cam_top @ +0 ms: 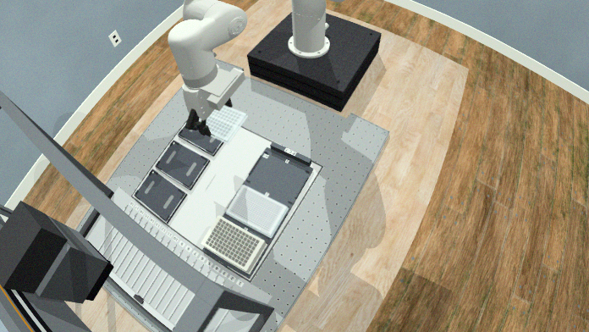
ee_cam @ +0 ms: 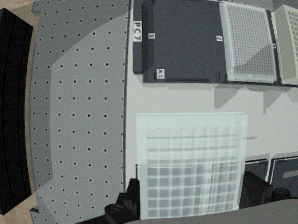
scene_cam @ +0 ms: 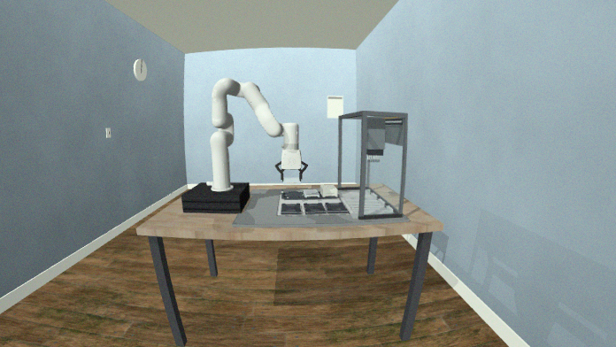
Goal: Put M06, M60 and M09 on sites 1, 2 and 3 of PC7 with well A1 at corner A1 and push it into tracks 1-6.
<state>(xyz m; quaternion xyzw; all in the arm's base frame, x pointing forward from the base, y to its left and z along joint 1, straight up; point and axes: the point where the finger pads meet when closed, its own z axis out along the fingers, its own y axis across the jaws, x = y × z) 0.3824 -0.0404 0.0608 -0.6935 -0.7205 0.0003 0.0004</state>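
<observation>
My gripper (cam_top: 217, 118) (scene_cam: 292, 179) (ee_cam: 192, 193) is shut on the clear 96-well plate M06 (cam_top: 228, 120) (scene_cam: 291, 181) (ee_cam: 192, 172), holding it level above the table near nest S1 (cam_top: 199, 140) (scene_cam: 291, 209). The dark carrier PC7 (cam_top: 279, 171) (ee_cam: 185, 40) lies on the white apron, its handle toward the arm's base; site 1 is bare, with an A1 mark at one corner. The clear plate M60 (cam_top: 258, 211) (ee_cam: 249, 42) sits on site 2, the cream block M09 (cam_top: 233, 242) (scene_cam: 328, 190) on site 3. Exact seating and M06's A1 corner cannot be read.
The dark nests S2 (cam_top: 183, 164) (scene_cam: 314, 208) and S3 (cam_top: 160, 196) (scene_cam: 337, 208) show no plates. The ribbed rails (cam_top: 148, 277) lie beyond the apron, under the instrument's grey frame (scene_cam: 363, 168). The instrument's dark head (scene_cam: 376, 137) hangs above the rails.
</observation>
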